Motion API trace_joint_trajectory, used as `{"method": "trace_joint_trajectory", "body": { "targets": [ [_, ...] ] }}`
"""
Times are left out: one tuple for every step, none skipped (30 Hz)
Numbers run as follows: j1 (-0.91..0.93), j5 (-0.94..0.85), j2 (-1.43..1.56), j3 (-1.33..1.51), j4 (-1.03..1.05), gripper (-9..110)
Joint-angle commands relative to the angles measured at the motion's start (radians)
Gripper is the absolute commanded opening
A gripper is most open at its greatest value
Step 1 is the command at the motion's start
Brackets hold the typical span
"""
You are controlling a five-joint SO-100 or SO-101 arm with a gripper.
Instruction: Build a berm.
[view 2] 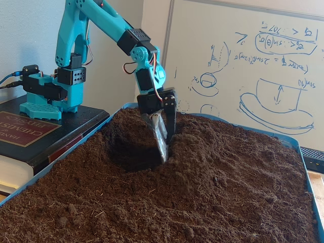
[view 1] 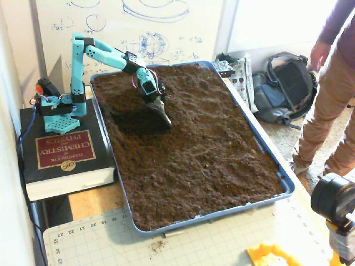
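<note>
Dark brown soil fills a blue tray (view 1: 280, 176) (view 2: 44, 170). My teal arm reaches from its base over the tray's far left part. The gripper (view 1: 164, 117) (view 2: 164, 148) points down with its tips dug into the soil, jaws together, nothing held. Just left of it lies a dark hollow (view 1: 132, 119) (view 2: 129, 152). Against its right side the soil is heaped into a low sloping mound, the berm (view 1: 186, 108) (view 2: 207, 152), higher than the flat soil in the near part of the tray.
The arm's base stands on a thick black book (view 1: 61, 158) (view 2: 23, 132) left of the tray. A whiteboard (view 2: 243, 66) is behind. At the right a person (view 1: 333, 83) stands by a backpack (view 1: 288, 83). A cutting mat (view 1: 194, 244) and a camera (view 1: 335, 202) lie in front.
</note>
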Motion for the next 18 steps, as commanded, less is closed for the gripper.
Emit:
{"method": "trace_joint_trajectory", "body": {
  "targets": [
    [0.0, 0.06, 0.132, -0.083, -0.023, 1],
    [-0.008, 0.091, 0.158, -0.069, -0.023, 1],
    [-0.011, 0.123, 0.186, -0.048, -0.023, 1],
    [-0.012, 0.156, 0.216, -0.018, -0.023, 1],
    [-0.02, 0.19, 0.249, 0.014, -0.023, 1],
    [-0.035, 0.224, 0.285, 0.046, -0.023, 1],
    [-0.052, 0.261, 0.327, 0.08, -0.023, 1],
    [-0.069, 0.296, 0.37, 0.114, -0.023, 1],
    [-0.086, 0.331, 0.413, 0.147, -0.021, 1],
    [-0.106, 0.365, 0.445, 0.183, -0.021, 1],
    [-0.132, 0.397, 0.474, 0.221, -0.021, 1],
    [-0.161, 0.426, 0.495, 0.264, -0.021, 1],
    [-0.193, 0.451, 0.503, 0.305, -0.021, 1],
    [-0.225, 0.472, 0.508, 0.339, -0.021, 1],
    [-0.256, 0.491, 0.511, 0.374, -0.021, 1],
    [-0.288, 0.506, 0.508, 0.413, -0.021, 1],
    [-0.319, 0.511, 0.502, 0.446, -0.021, 1],
    [-0.35, 0.518, 0.491, 0.476, -0.023, 1]
  ]
}}
